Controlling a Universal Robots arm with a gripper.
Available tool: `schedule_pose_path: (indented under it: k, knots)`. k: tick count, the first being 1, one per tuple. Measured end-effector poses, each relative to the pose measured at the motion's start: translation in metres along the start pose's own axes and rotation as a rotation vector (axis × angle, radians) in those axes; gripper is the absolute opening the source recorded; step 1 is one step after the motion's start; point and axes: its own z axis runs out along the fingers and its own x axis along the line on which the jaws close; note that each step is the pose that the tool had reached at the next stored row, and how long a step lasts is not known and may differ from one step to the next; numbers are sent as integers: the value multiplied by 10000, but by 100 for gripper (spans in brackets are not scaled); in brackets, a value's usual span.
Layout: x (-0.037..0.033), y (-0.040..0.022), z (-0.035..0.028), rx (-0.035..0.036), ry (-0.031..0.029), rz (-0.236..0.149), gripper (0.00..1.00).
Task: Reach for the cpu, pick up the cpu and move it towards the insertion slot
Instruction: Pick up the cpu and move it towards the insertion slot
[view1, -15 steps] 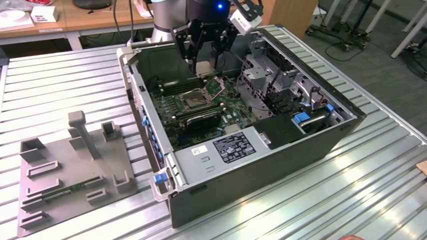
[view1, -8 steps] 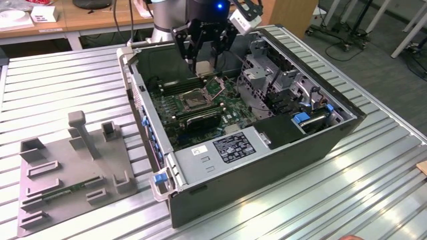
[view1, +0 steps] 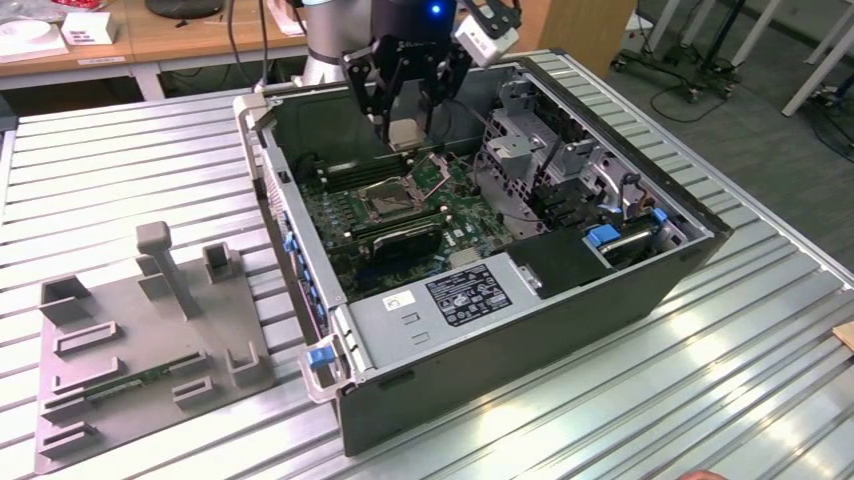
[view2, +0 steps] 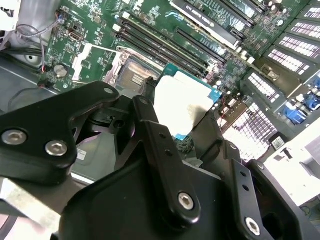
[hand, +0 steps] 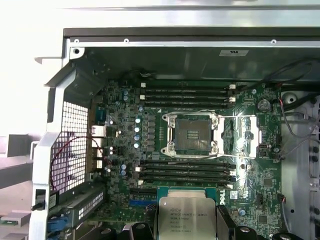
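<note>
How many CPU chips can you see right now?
1. The cpu is held by the gripper, between its jaws, above the motherboard, near the empty insertion slot. Others may be hidden under the arm.

A ribbed metal tabletop (view1: 120, 170) of long silver slats carries everything. Directly on it, towards the exterior view's right, lies an open black computer case (view1: 534, 330) on its side, its green board facing up. Towards the exterior view's left, just beside the case, rests a flat grey plastic holder (view1: 134, 370) with upright posts and shallow pockets; a thin green memory stick (view1: 134, 383) lies in one of the pockets. Bare slats show around both. Beyond the tabletop, a grey floor (view1: 747, 110) is visible.
</note>
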Motion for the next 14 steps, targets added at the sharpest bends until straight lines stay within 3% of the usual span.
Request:
schedule_pose_path:
  k: [14]
  knots:
    - [-1, 63, 5, 1, 0, 0, 54]
